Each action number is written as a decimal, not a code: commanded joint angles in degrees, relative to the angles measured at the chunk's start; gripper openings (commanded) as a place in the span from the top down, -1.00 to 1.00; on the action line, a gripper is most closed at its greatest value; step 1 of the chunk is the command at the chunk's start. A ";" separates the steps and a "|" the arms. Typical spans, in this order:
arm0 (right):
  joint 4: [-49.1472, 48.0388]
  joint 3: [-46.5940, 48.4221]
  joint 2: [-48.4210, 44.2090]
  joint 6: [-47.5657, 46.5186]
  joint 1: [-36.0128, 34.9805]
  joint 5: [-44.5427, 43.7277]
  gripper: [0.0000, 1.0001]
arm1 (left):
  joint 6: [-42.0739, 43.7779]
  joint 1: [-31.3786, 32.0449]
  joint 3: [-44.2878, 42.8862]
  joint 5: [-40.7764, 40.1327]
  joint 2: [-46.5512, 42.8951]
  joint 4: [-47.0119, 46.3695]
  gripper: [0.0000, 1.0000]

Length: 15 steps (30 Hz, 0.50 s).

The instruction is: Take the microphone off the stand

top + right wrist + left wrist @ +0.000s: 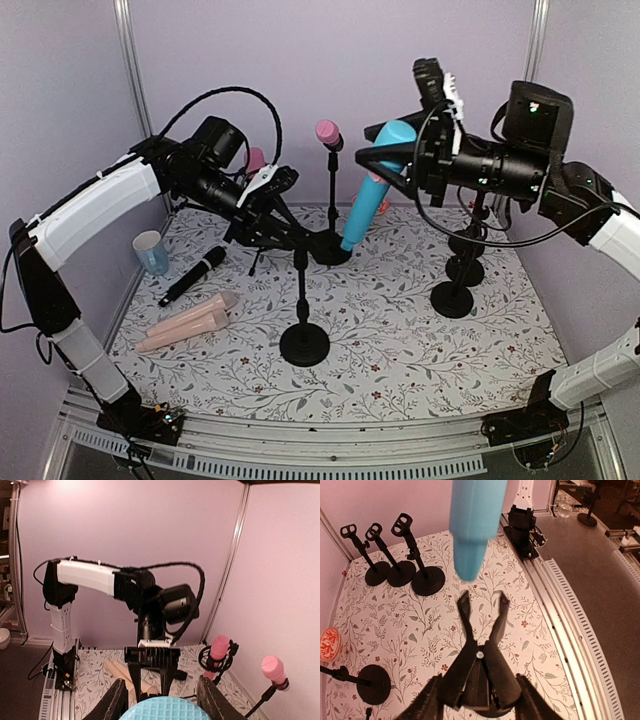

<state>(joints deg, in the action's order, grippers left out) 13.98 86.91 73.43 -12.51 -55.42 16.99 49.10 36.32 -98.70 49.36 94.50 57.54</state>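
My right gripper (388, 158) is shut on the upper body of the blue microphone (368, 195) and holds it tilted in the air. In the right wrist view its mesh head (162, 710) fills the gap between the two fingers (114, 701). The stand (303, 300) is upright in the middle of the mat, and my left gripper (287, 233) is partly open around its clip (481, 652). In the left wrist view the microphone's lower end (468, 565) hangs just above the clip's two prongs, apart from them.
Two pink microphones (327, 132) (255, 160) sit in stands at the back. A black microphone (192, 277), beige ones (187, 322) and a pale blue cup (152, 252) lie at the left. Three empty stands (453, 298) (465, 268) (470, 240) are lined up at the right.
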 commanded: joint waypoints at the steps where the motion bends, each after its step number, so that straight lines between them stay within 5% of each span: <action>1: -5.83 2.32 -4.83 0.69 0.28 -0.81 0.52 | -0.86 0.69 0.92 -4.74 -0.49 -0.44 -0.26; 5: -13.79 -0.38 -5.10 4.62 0.27 1.22 0.53 | -3.19 0.64 1.78 -7.74 -2.32 -1.86 -0.97; 15: -27.72 -1.33 5.58 10.98 -0.27 3.68 0.60 | -6.82 -3.20 0.99 -8.23 -10.25 0.58 -0.98</action>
<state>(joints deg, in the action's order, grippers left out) -5.63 85.89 74.63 -5.28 -55.44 19.44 44.47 34.87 -95.83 40.18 88.01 56.45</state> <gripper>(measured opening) 0.454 0.990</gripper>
